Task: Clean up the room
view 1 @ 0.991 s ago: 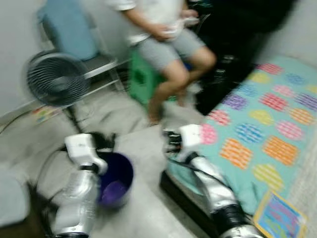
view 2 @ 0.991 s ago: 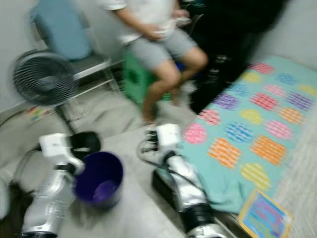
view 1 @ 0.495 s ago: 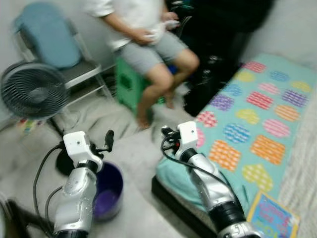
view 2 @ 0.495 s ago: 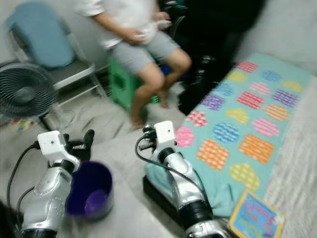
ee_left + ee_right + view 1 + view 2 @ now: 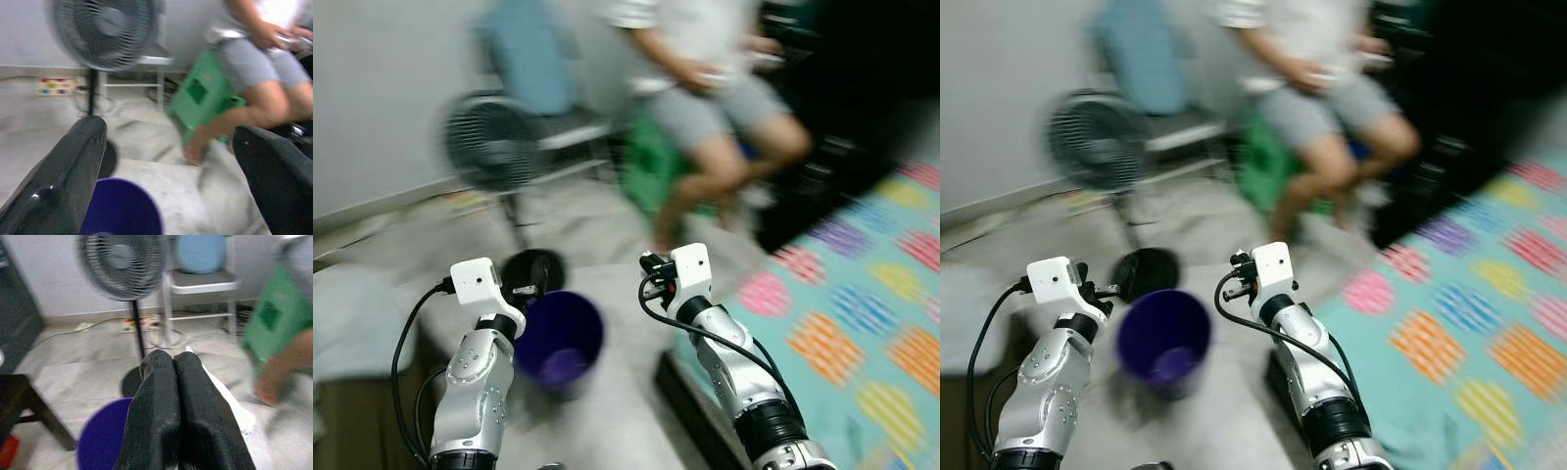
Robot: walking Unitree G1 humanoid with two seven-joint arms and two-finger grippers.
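Looking barely started — left gripper (image 5: 166, 161) spread wide, right gripper (image 5: 175, 401) pinched shut on a thin white piece of paper or tissue, purple bucket (image 5: 558, 338) lower-centre waiting.

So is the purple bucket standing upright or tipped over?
Upright. The bucket stands on the floor with its round mouth facing up, between the left gripper and right gripper. It looks empty.

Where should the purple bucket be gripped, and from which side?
Grip the purple bucket by its rim, probably from above: it stands upright, mouth open. The open left end effector sits by the rim's near-left edge; its fingers could straddle the wall.
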